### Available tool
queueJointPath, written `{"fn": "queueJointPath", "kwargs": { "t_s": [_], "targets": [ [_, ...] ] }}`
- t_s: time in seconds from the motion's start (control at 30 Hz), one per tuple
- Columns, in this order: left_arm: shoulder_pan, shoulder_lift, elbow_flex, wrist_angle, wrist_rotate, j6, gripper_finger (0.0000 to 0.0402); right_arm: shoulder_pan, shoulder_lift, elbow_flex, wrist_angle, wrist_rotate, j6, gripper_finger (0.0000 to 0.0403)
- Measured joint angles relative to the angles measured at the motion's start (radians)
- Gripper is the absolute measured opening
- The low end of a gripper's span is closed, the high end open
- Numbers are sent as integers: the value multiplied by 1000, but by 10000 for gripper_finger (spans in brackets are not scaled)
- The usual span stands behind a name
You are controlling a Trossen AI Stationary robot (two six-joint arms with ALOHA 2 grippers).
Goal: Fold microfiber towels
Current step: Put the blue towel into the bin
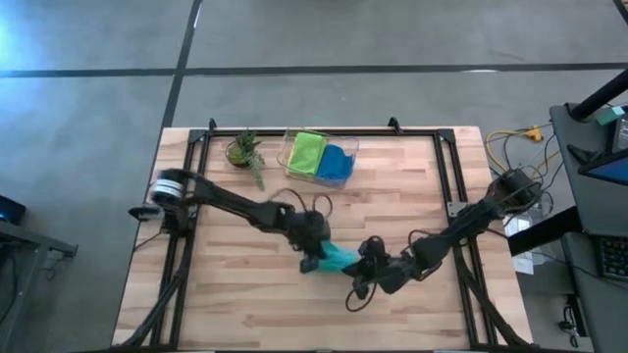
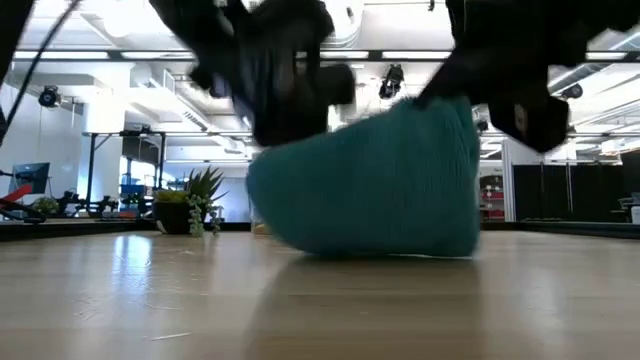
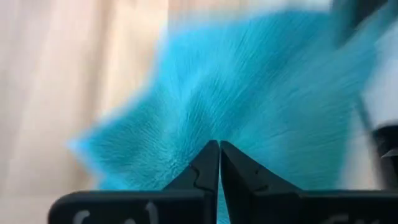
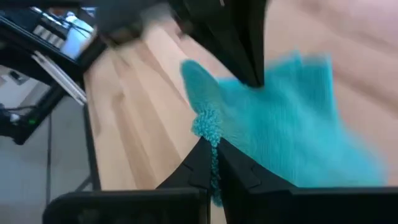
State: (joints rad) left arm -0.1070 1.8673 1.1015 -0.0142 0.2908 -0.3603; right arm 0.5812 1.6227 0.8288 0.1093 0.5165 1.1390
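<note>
A teal microfiber towel is bunched between my two grippers at the middle of the table, and in the low view its lower fold rests on the wood. My left gripper is shut and empty at the towel's left side, my right gripper shut on its right side. A lime green towel and a dark blue towel lie in the clear bin at the far edge. My left gripper holds nothing between its two fingers, slanting down from the table's left. The cloth lies behind the fingertips in loose folds; none of it is in the pinch. My right gripper pinches a fuzzy edge of the towel between its fingers, slanting down from the table's right. The towel spreads beyond the fingers toward my left gripper, sagging down to the table.
A small potted plant stands at the far left beside the bin. Bare wood lies to the near left and near right of the towel. A black frame runs along the table's edges.
</note>
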Motion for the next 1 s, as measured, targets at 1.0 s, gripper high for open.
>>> {"fn": "queueJointPath", "kwargs": {
  "t_s": [1.0],
  "targets": [
    [91,-739,-188,-325,-378,-53,0,-912,-198,365,-345,-576,-822,9]
  ]
}}
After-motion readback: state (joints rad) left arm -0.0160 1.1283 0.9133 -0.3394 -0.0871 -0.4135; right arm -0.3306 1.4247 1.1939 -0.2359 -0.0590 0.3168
